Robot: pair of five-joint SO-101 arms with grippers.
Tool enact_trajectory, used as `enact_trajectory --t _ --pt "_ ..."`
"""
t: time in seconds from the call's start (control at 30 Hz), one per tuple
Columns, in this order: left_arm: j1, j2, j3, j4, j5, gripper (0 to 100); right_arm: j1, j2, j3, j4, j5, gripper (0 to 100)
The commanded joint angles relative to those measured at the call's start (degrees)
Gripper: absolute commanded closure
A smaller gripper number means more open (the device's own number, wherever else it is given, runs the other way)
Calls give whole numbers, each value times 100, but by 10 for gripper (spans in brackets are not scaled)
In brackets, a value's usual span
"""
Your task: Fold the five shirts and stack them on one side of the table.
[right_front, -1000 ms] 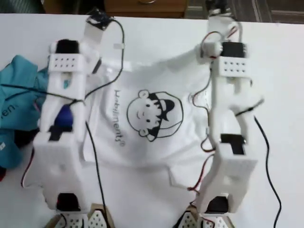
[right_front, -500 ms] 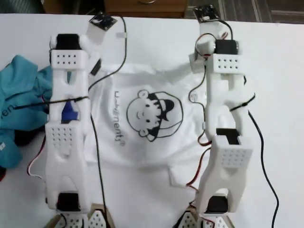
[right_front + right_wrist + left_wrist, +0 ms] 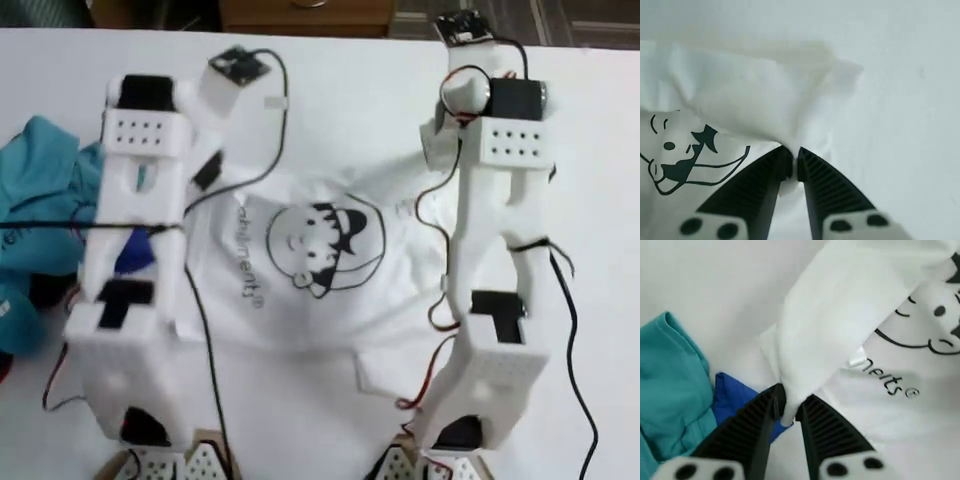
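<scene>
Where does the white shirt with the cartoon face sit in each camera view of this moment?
High view: white shirt lies on the table, far corners lifted.
Left wrist view: its corner pinched in the left gripper, beside a teal garment.
Right wrist view: its other corner pinched in the right gripper.
Shared landmark: the cartoon face print.

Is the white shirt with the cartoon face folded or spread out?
Spread out, not folded: the white shirt lies print-up on the table, while the left gripper and right gripper each pinch a raised edge.
</scene>
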Motion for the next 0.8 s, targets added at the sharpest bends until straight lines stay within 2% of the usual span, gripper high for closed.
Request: enact_trajectory --t 0.0,0.17,0.43,0.63,0.77 --pt "-26 -1231 1077 26 -220 975 13 -989 633 163 202 981" --pt "-53 -2303 2527 -202 -440 975 -75 -2677 3033 -163 334 981" --pt "-9 -3525 4840 -835 -659 975 189 -5631 7165 -1200 1125 981" --pt "-18 -4000 6325 -1424 -818 975 796 -7029 8958 -1270 2031 981" --pt "-18 -4097 6958 -1714 -818 975 1341 -7521 9389 -1270 2655 981"
